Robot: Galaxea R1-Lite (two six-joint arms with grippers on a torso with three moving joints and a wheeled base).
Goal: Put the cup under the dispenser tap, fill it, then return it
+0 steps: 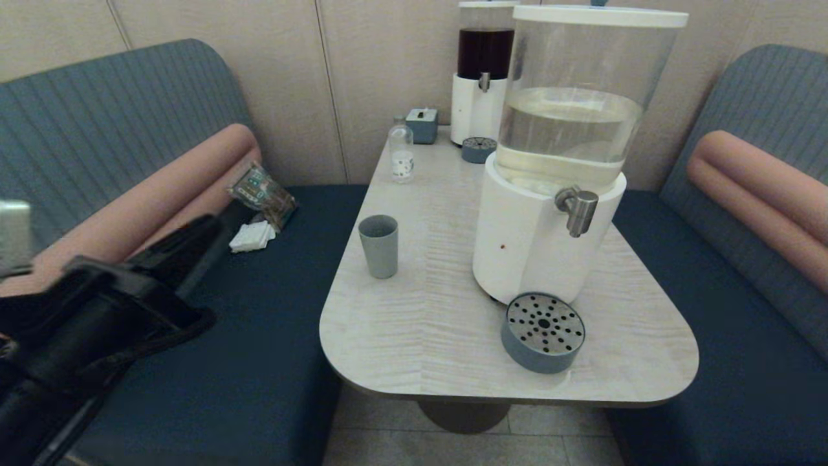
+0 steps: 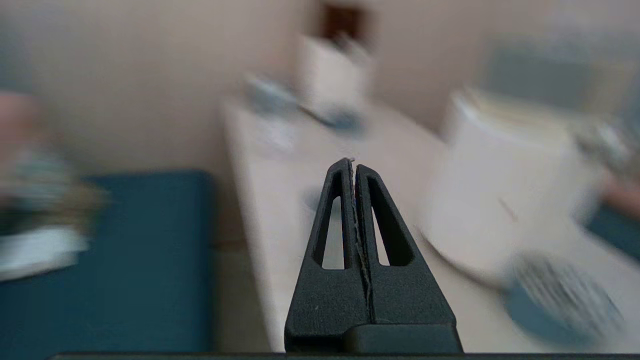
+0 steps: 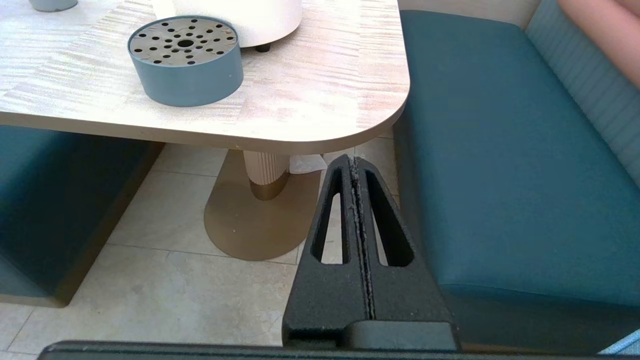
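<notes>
Cup [image 1: 378,245] upright on table [image 1: 427,336], left gripper [image 2: 354,165] closed, apart

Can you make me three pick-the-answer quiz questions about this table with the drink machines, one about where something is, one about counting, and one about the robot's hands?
1. Where is the cup?
A. Under the dispenser tap
B. On the table, to the robot's left of the large dispenser
C. On the bench seat

2. How many round drip trays with holes are on the table?
A. One
B. Two
C. Four

3. How is the left gripper?
A. Shut, holding nothing
B. Shut on the cup
C. Wide open

Answers:
1 B: the cup stands alone, away from the tap.
2 B: the near drip tray and the far drip tray.
3 A: its fingers meet with nothing between, like the right gripper.
</notes>
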